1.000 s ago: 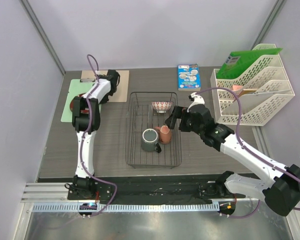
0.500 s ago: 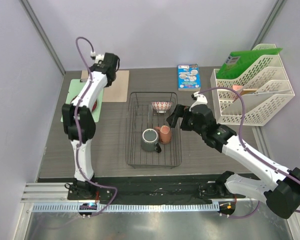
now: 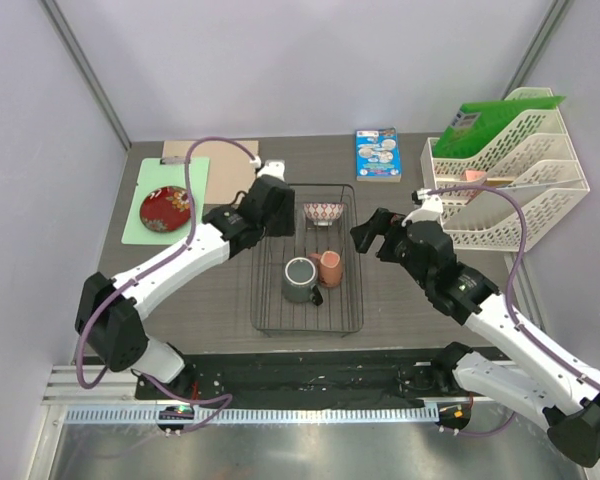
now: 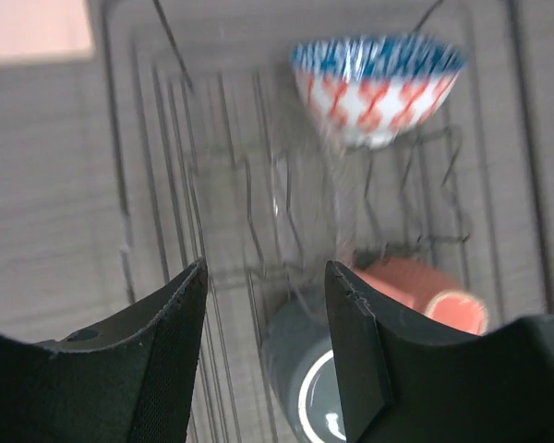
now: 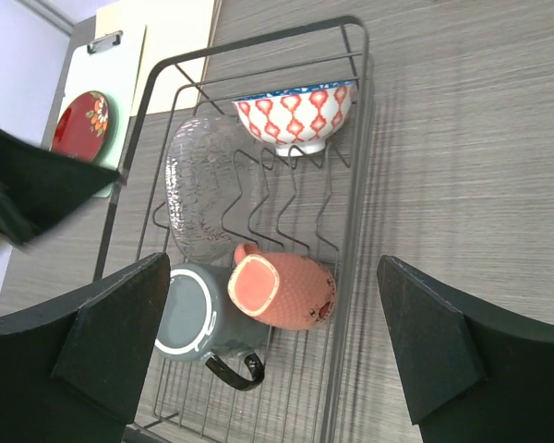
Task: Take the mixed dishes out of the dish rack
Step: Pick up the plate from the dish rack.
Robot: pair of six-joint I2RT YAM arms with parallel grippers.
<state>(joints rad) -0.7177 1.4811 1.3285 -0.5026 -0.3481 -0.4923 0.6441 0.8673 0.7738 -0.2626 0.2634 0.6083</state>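
On the dark table [image 3: 210,300], your left gripper [image 4: 268,269] and right gripper [image 3: 367,233] hang spread and empty. The left could snag the dish rack [image 3: 270,300] dividers, toppling the clear glass plate [image 5: 198,185].

You will find no lettering you can read here. The blue booklet [image 3: 378,154] beyond the right gripper [image 3: 367,233], and the green packet [image 3: 495,120] off to its right, carry print too small to make out.
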